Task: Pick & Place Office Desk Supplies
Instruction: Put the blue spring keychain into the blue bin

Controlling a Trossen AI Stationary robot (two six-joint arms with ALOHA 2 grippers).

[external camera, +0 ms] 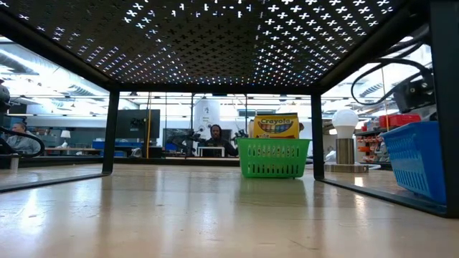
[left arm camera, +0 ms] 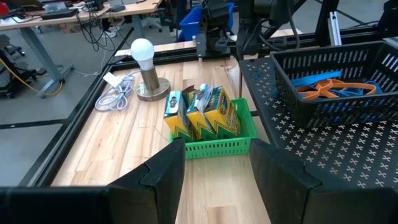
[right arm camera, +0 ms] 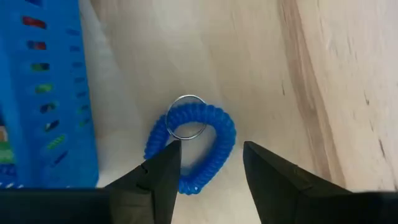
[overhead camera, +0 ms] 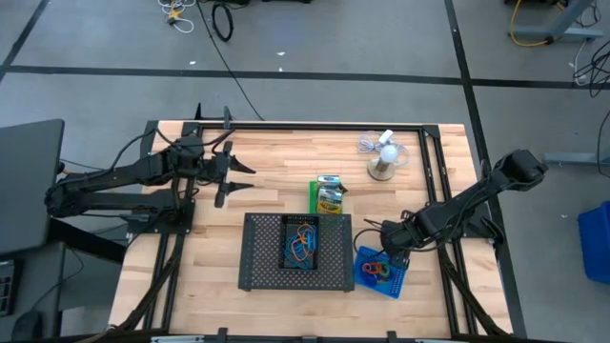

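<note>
The right gripper (right arm camera: 205, 165) hangs spread over a blue coil loop (right arm camera: 191, 147) beside the blue bin (right arm camera: 43, 93) — apparently lining up a grab — while the left gripper (left arm camera: 217, 165), also spread, waits far left.

Overhead looking down, table-level sideways, both seeing green bin (overhead camera: 327, 195)

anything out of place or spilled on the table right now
A blue coil loop with a metal ring lies loose on the bare wood beside the blue bin, not in it. The open right gripper hovers directly over it. Nothing else looks askew.
</note>
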